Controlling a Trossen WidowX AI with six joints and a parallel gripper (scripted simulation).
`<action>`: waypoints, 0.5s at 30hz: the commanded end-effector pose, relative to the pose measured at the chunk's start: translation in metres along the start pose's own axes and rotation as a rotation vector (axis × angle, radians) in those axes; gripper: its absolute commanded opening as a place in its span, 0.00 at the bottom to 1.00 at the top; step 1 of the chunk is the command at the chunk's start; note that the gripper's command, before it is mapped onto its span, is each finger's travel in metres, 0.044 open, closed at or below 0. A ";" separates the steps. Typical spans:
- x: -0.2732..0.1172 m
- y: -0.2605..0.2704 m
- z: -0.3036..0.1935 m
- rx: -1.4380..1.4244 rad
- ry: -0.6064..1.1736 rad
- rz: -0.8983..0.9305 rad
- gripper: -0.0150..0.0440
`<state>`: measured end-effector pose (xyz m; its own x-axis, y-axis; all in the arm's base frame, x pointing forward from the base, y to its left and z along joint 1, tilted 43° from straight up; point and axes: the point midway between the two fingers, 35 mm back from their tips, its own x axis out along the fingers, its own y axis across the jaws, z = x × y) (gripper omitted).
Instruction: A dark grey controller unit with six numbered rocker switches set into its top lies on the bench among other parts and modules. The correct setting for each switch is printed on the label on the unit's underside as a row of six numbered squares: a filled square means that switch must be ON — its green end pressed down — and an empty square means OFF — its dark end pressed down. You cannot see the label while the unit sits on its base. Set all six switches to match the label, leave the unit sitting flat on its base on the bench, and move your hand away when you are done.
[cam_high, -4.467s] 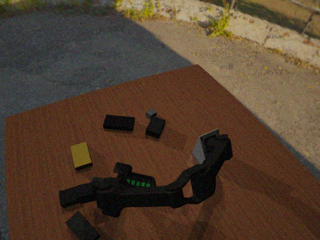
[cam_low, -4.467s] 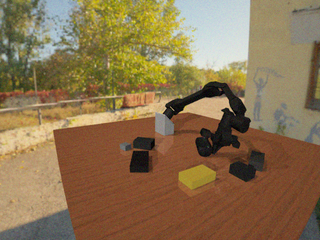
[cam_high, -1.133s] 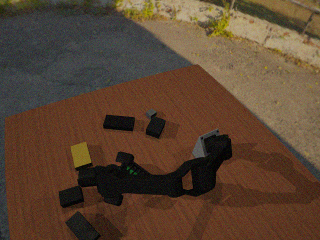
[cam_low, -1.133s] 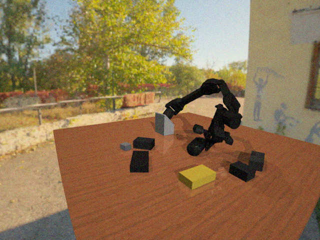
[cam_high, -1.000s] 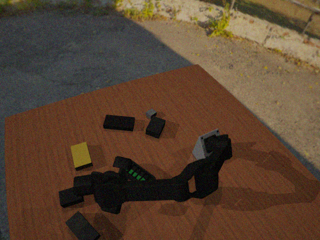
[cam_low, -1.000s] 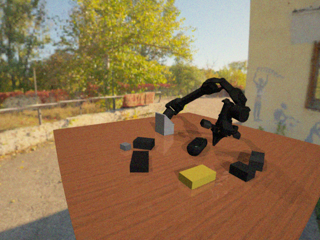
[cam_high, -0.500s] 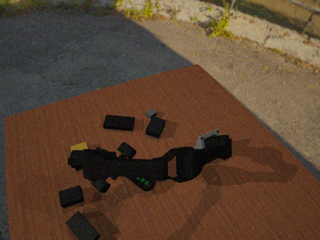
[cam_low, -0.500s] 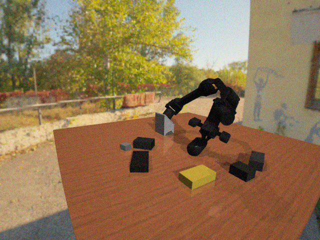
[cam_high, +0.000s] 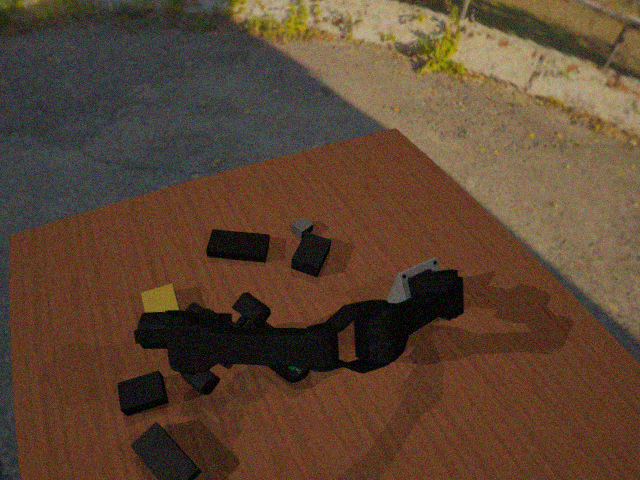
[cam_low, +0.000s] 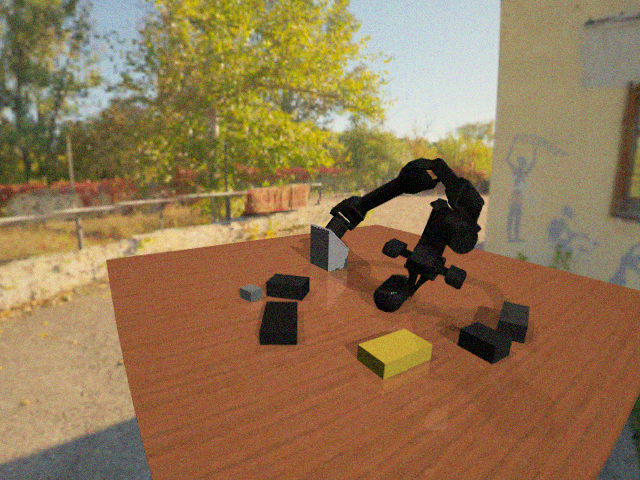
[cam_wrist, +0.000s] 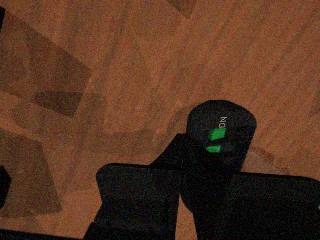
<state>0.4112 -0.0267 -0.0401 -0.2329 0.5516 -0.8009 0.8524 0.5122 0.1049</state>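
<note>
The dark controller unit (cam_high: 292, 376) (cam_low: 387, 300) (cam_wrist: 215, 111) is mostly hidden by the arm in the top view. Its top faces up, and one rounded end shows in the wrist view, with a white "ON" print and two green switch ends beside it. The other switches are hidden or too dark to read, and the label is out of sight. My gripper (cam_low: 410, 294) (cam_wrist: 181, 138) is shut, pointing down at the unit. Its fingers overlap the unit's top in the wrist view; whether they touch it I cannot tell.
A yellow block (cam_high: 160, 297) (cam_low: 395, 347) lies near the unit. Two black blocks (cam_high: 237, 245) (cam_high: 311, 254) and a small grey cube (cam_high: 301, 227) lie to one side. Two more dark blocks (cam_high: 143, 393) (cam_high: 165, 452) lie opposite. A grey bracket (cam_high: 400, 290) (cam_low: 318, 246) stands by the arm's base.
</note>
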 end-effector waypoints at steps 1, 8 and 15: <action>0.008 0.002 -0.001 0.006 0.007 -0.001 0.25; 0.019 0.005 -0.001 0.006 0.007 0.000 0.25; 0.030 0.008 -0.001 0.006 0.008 0.001 0.25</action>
<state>0.4122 -0.0097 -0.0578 -0.2319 0.5532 -0.8001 0.8523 0.5120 0.1070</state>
